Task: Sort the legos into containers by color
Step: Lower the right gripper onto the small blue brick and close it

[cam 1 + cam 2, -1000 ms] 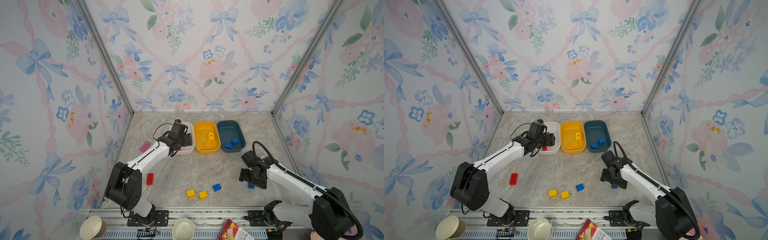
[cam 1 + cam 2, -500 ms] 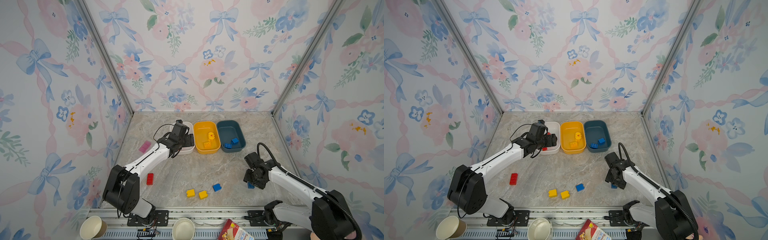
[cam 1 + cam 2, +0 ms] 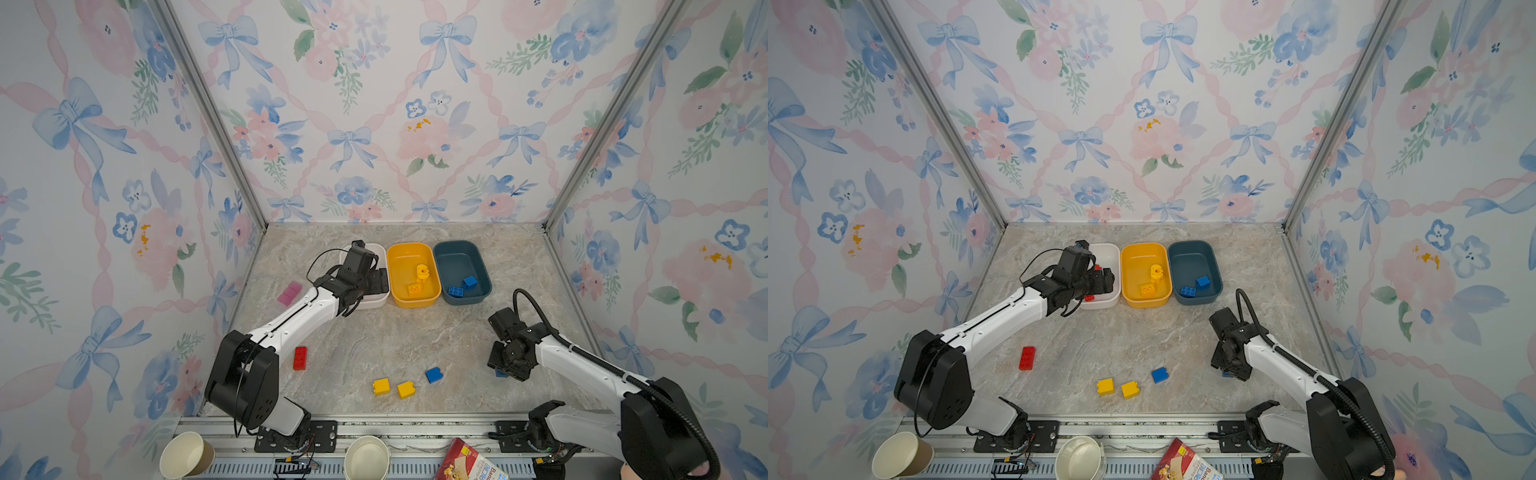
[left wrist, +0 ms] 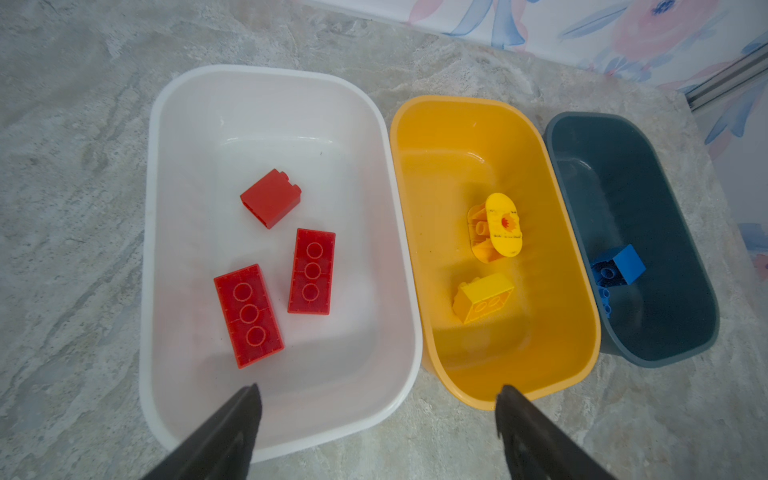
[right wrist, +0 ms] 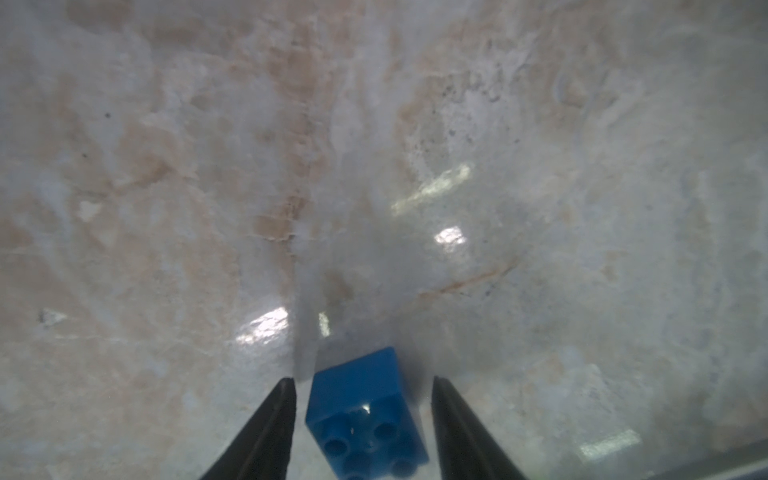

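Note:
My left gripper [image 4: 379, 390] hangs open over the near rim of the white tub [image 4: 149, 208], which holds three red legos [image 4: 311, 271]. The yellow tub [image 4: 590, 353] beside it holds a rounded yellow piece [image 4: 500, 226] and a yellow brick [image 4: 482, 298]. Blue bricks [image 4: 619, 266] lie in the teal tub [image 4: 706, 291]. My right gripper [image 5: 363, 380] is down at the table with its open jaws on either side of a blue brick [image 5: 365, 411], a gap showing on each side. Loose on the table are a red brick [image 3: 299, 358], two yellow bricks [image 3: 381, 386] and a blue brick [image 3: 434, 375].
A pink block [image 3: 289, 292] lies near the left wall. Two paper cups [image 3: 187, 455] and a snack packet [image 3: 473, 463] sit on the front rail, off the table. Flowered walls close in three sides.
The right gripper has dropped onto the blue brick near the right front and its jaws have narrowed around it. The left gripper has stayed over the white tub.

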### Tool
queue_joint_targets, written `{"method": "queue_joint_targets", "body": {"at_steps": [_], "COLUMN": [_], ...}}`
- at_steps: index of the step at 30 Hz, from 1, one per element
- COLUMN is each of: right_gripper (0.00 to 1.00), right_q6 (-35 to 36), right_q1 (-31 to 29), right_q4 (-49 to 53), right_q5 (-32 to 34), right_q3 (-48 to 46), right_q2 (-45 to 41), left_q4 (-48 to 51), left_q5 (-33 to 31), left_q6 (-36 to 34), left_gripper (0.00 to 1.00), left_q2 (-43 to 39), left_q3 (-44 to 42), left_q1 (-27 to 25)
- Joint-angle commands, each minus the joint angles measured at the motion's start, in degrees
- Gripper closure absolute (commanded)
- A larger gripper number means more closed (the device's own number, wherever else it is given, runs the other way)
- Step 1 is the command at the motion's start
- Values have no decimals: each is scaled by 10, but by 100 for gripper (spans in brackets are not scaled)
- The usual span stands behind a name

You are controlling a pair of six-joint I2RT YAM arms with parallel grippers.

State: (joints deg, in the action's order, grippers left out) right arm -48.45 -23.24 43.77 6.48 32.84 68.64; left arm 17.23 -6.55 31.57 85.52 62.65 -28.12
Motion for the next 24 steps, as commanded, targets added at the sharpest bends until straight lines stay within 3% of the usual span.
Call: {"method": "queue_joint_targets", "body": {"at_steps": [1, 14, 24], "right_gripper": [49, 70, 74], "right_q6": [6, 8, 15], "right_q1": [-1, -11, -19], "right_q4": [-3, -2, 33], "right_q5": [-2, -1, 1], "right_q3": [-7, -1, 53], "right_q2": [11, 19, 0], "left_q4": [-1, -1, -1], "left_q5": [1, 0, -3], "left_q6": [5, 9, 18], "left_gripper": [10, 9, 8], "left_q2": [-13, -23, -54], "left_q3": [-8, -19, -55], "left_q1": [-3, -3, -3]}}
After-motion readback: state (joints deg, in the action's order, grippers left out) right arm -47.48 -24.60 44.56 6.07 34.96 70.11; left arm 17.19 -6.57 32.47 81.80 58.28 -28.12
